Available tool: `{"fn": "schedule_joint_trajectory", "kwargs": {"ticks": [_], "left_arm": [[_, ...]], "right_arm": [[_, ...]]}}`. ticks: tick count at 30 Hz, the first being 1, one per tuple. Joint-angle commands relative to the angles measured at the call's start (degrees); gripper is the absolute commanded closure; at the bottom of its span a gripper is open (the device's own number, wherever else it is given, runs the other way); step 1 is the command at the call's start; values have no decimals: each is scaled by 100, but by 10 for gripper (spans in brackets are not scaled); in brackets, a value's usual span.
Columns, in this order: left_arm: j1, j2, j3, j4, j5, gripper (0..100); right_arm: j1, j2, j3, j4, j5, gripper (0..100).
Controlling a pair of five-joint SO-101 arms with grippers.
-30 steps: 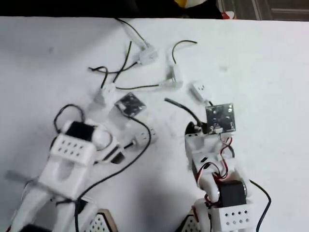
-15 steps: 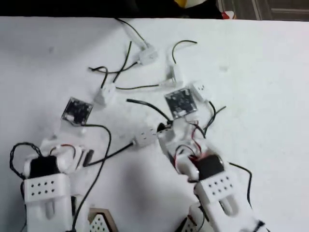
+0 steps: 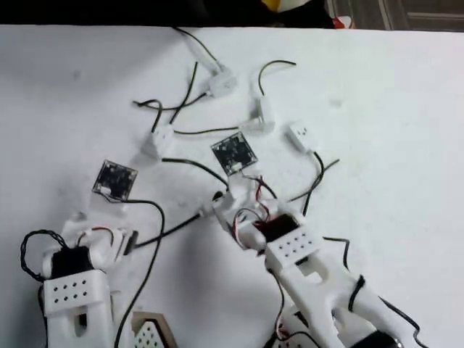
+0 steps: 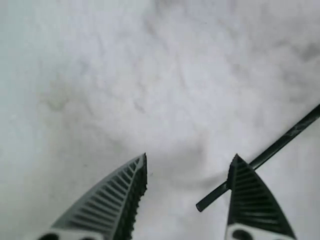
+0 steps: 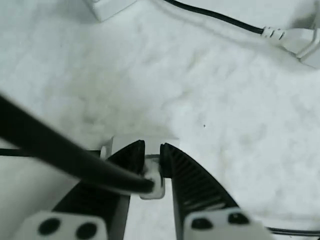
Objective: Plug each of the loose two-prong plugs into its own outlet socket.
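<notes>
My right gripper [image 5: 152, 155] is shut on a small white plug [image 5: 150, 186] with a black cord [image 5: 60, 152]. In the high view this plug [image 3: 212, 209] lies mid-table under the right gripper [image 3: 220, 201]. Several white plug and socket pieces with cords lie beyond it: one [image 3: 221, 81] at the back, one [image 3: 259, 116] in the middle, one [image 3: 300, 136] to the right and one [image 3: 158, 142] to the left. My left gripper [image 4: 190, 167] hangs open over bare table at the front left [image 3: 119, 235], with a black cord end [image 4: 260, 159] beside one finger.
Black cords [image 3: 156, 217] loop across the table between the two arms. The right wrist view shows a white block [image 5: 107, 6] and a corded white plug [image 5: 295, 37] further off. The right side of the white table [image 3: 406, 145] is open room.
The right arm swung left across the table, carrying the white plug. The left arm pulled back to the front left corner.
</notes>
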State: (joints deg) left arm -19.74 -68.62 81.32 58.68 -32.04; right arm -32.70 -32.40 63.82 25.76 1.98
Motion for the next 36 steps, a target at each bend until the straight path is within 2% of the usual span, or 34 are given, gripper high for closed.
{"fn": "schedule_joint_trajectory", "kwargs": {"ticks": [1,18,26,36], "left_arm": [[-154,-84,-26,-114,-53,736],[-180,-84,-18,-105,-53,736],[-180,-84,-18,-105,-53,736],[-189,-110,53,-123,-53,736]], "right_arm": [[-48,136,-360,-163,-9,981],[277,251,-448,-207,9,982],[286,936,-457,-769,229,982],[453,980,-484,-453,246,982]]}}
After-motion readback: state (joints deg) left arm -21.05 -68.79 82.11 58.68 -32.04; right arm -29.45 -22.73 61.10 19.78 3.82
